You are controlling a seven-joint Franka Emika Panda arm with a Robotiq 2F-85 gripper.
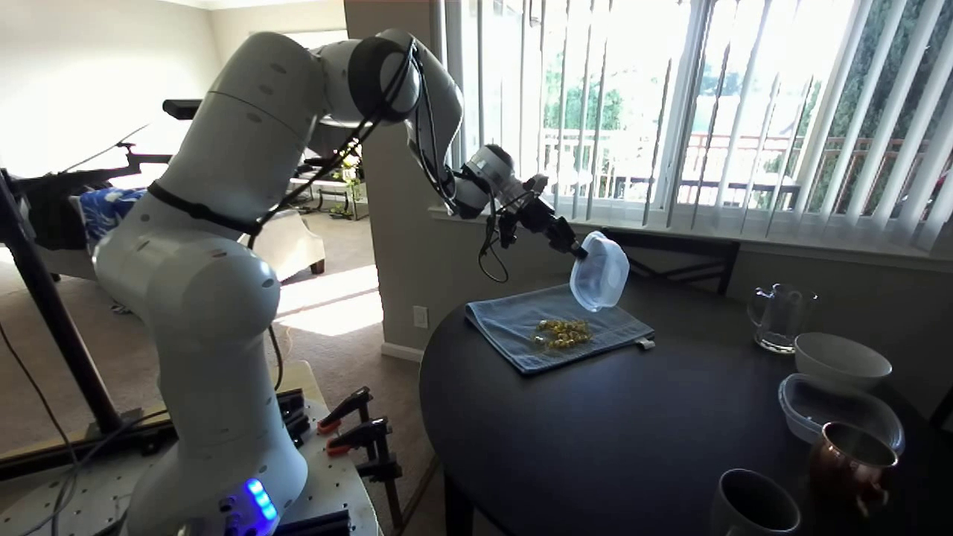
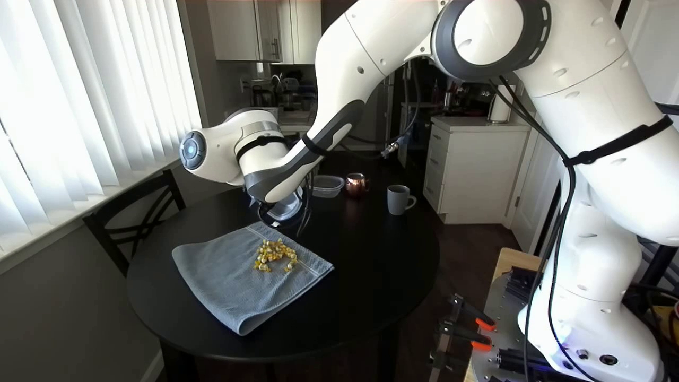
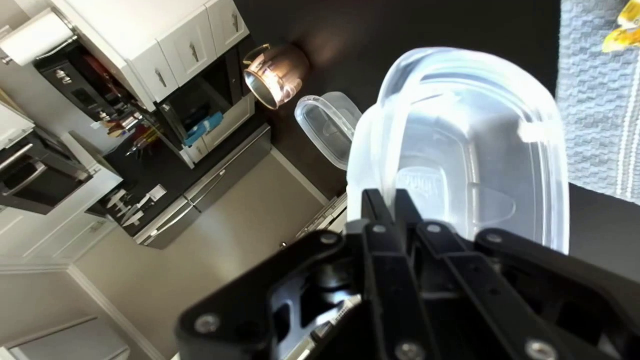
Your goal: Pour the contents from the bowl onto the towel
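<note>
In an exterior view, the fingers (image 1: 578,251) pinch the rim of the bowl (image 1: 604,277), which hangs tipped on its side, at one o'clock from the bits (image 1: 563,334). These lie heaped on the towel (image 1: 506,316); I judge the pouring almost done. If the bowl comes too low, it could sweep the heap. Because only a thin rim seems held, it could also turn and fall.

In an exterior view, the arm (image 2: 350,69) hides the grip, but the bits show more clearly: some trail toward four o'clock, near the towel's edge, so a small push may roll them onto the table (image 2: 371,286).

Only the wrist view looks into the bowl: no bits appear there, though glare covers part.
</note>
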